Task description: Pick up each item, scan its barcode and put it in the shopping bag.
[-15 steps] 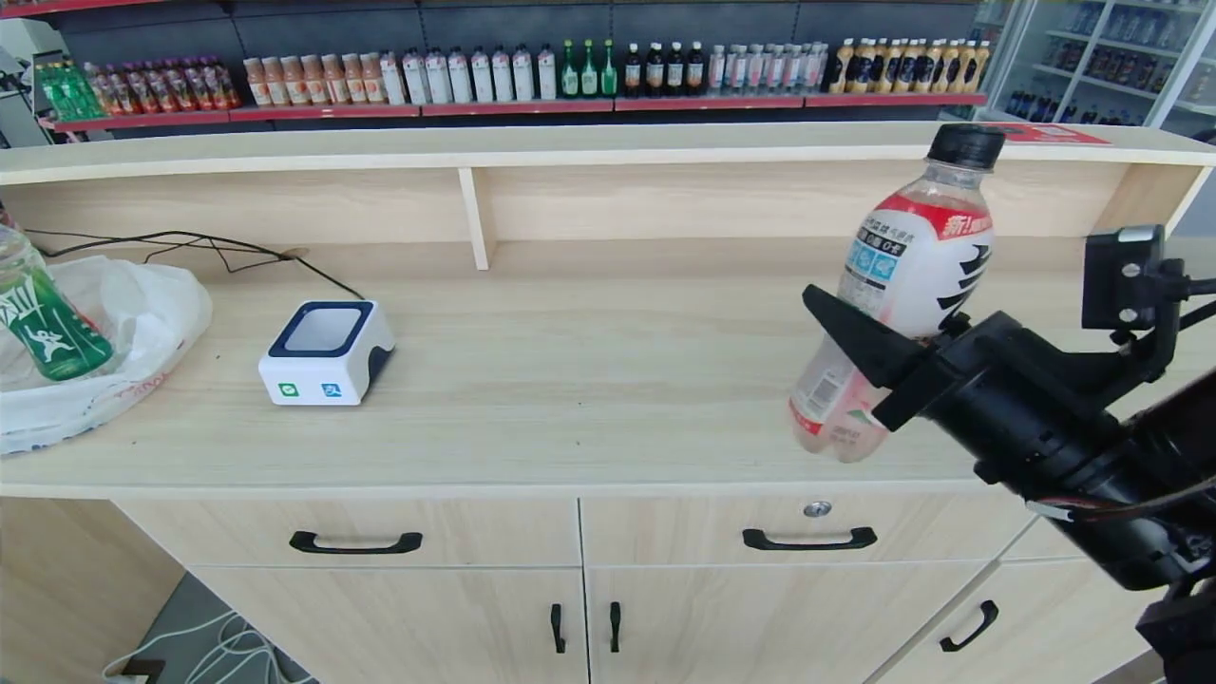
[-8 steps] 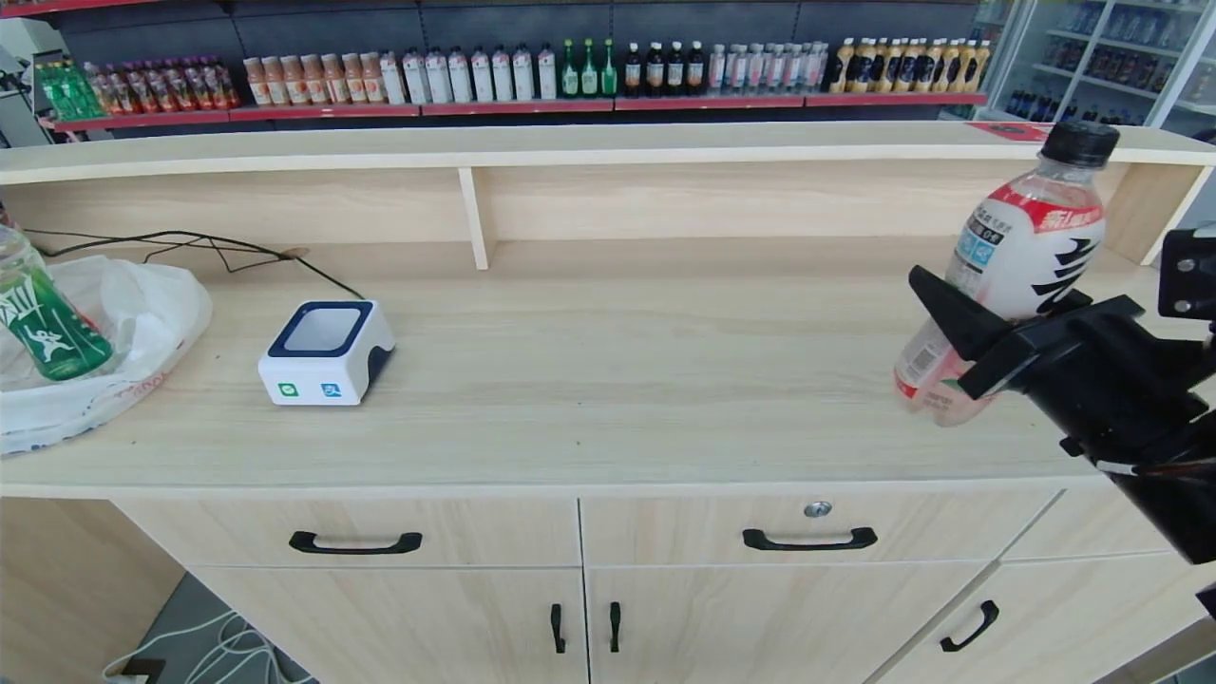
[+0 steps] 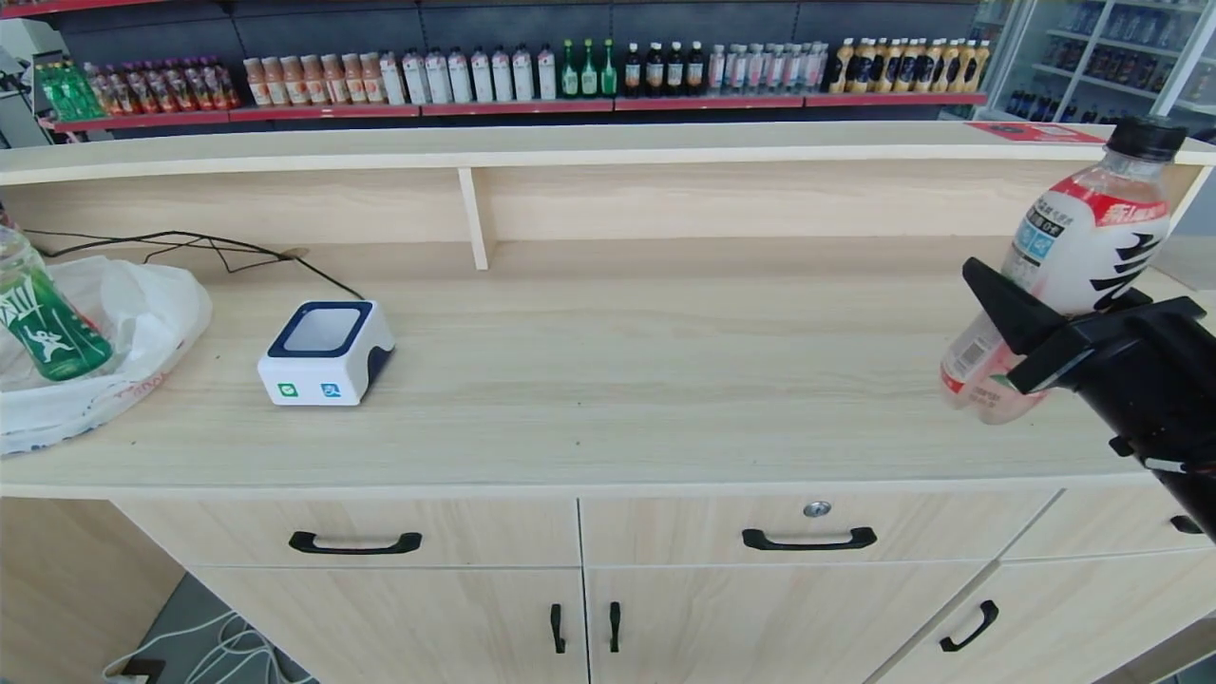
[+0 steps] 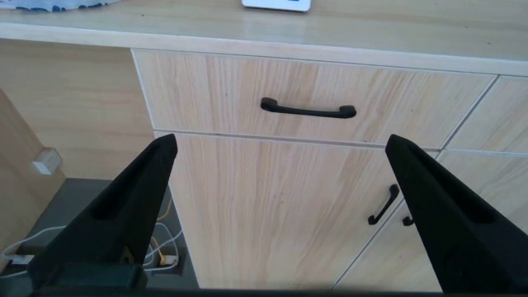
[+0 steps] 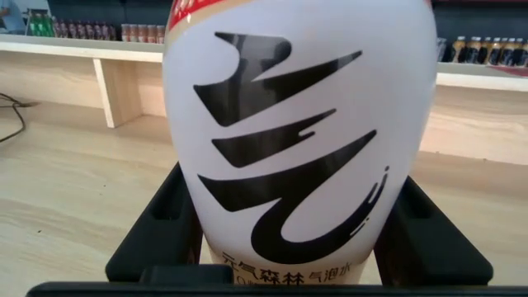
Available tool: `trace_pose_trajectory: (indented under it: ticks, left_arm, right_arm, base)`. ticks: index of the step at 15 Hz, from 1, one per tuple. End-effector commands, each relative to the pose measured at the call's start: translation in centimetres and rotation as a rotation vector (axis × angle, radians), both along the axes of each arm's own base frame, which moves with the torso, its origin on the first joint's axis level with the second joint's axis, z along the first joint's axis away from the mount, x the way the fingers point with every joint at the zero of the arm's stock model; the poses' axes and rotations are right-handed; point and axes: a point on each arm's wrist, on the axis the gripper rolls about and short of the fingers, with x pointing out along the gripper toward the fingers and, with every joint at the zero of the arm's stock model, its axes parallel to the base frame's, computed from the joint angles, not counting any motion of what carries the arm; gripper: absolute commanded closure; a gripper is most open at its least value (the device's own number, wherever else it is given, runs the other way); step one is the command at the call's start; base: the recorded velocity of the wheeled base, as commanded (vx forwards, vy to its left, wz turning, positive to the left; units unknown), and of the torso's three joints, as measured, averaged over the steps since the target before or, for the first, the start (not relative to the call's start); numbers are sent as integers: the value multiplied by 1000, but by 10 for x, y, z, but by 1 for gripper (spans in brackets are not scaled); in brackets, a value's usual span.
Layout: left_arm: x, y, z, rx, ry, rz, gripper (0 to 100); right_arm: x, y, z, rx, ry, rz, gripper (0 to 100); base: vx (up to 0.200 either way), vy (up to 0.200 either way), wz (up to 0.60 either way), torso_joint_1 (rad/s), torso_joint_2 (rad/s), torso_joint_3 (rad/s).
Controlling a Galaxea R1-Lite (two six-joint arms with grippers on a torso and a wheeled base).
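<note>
Right gripper (image 3: 1078, 299) clamps the white-labelled bottle (image 3: 1083, 237) around its middle, cap up and slightly tilted, above the counter's (image 3: 617, 380) right end. Left gripper (image 4: 280, 144) hangs wide open before the drawers. The scanner (image 3: 326, 352) sits near the shopping bag (image 3: 142, 313) (a green bottle (image 3: 43, 323) rests in it).

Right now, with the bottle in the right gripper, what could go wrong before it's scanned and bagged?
1. The white-labelled drink bottle hangs tilted in the right gripper at the right end of the counter; on the carry to the barcode scanner it could slip.
2. Its barcode sits low on the side, while the scanner's window faces up, so a scan may miss without turning.
3. The shopping bag lies slumped with a green bottle in it; a drop could topple that.
</note>
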Motion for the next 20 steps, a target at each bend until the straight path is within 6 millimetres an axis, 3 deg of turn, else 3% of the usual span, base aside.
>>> trace_pose_trajectory:
  ticks: [1, 20]
  left_arm:
    - [0, 0, 0, -2, 0, 0, 0]
    - [0, 0, 0, -6, 0, 0, 0]
  right_arm:
    - [2, 3, -4, -3, 15, 12, 100]
    - [8, 8, 4, 3, -15, 29, 100]
  base:
    - [0, 200, 0, 2, 2, 2]
    - [0, 200, 0, 3, 1, 3]
